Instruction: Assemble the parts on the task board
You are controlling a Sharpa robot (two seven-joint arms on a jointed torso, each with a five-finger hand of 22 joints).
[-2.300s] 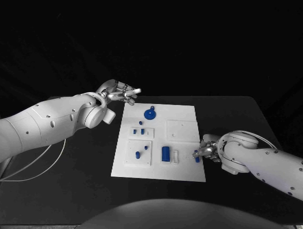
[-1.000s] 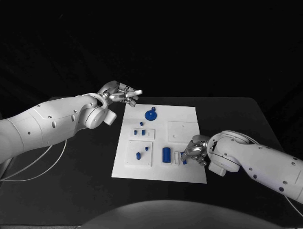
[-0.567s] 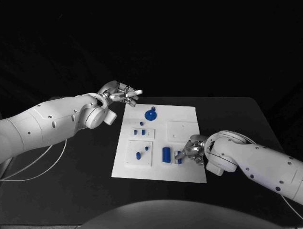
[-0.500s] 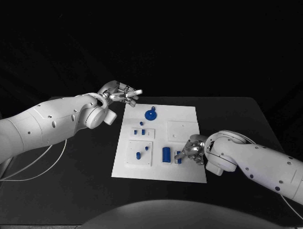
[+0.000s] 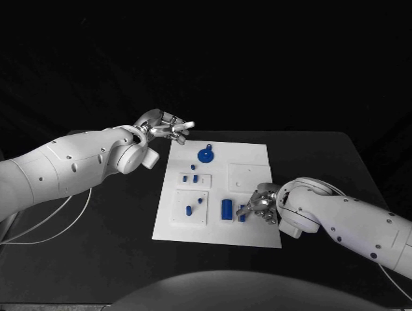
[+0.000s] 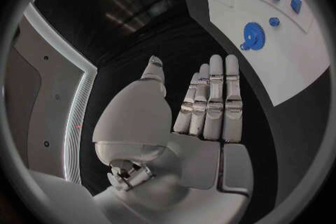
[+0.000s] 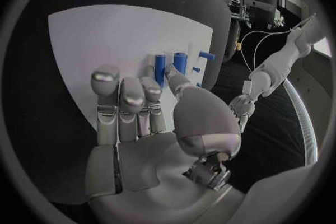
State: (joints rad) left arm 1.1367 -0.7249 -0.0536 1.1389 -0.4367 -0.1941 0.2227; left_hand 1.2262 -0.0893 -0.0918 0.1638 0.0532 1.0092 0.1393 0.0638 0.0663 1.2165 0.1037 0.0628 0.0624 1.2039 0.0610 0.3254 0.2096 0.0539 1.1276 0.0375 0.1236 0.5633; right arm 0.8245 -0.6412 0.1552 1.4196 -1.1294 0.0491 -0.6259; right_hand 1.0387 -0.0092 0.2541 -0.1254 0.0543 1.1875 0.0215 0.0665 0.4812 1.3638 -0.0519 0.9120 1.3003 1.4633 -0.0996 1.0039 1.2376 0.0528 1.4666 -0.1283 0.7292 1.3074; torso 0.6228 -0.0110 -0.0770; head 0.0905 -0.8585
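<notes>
Board: white board (image 5: 248,194) mid-table, long side running away from the robot.
Gear: blue gear (image 5: 205,155) lies at the far end of the board, near the left hand; also seen from the left wrist (image 6: 252,36).
Small parts: several blue pieces (image 5: 193,178) sit in the raised white blocks on the board's left half; whether fully seated, cannot tell.
Cylinder: larger blue cylinder (image 5: 227,208) stands or lies near the board's near edge, just beside the right hand.
Right hand: right hand (image 5: 260,205) is over the board's near right part, fingers curled; a small blue peg (image 5: 244,217) shows at its fingertips. The wrist view shows a blue piece (image 7: 159,62) just past the fingers. Judged pinched, not certain.
Left hand: left hand (image 5: 166,127) hovers off the board's far left corner, fingers straight and apart, holding nothing (image 6: 203,117).
Progress: judged mid-task; some pieces placed, peg in hand not yet set, gear and cylinder apparently left.
</notes>
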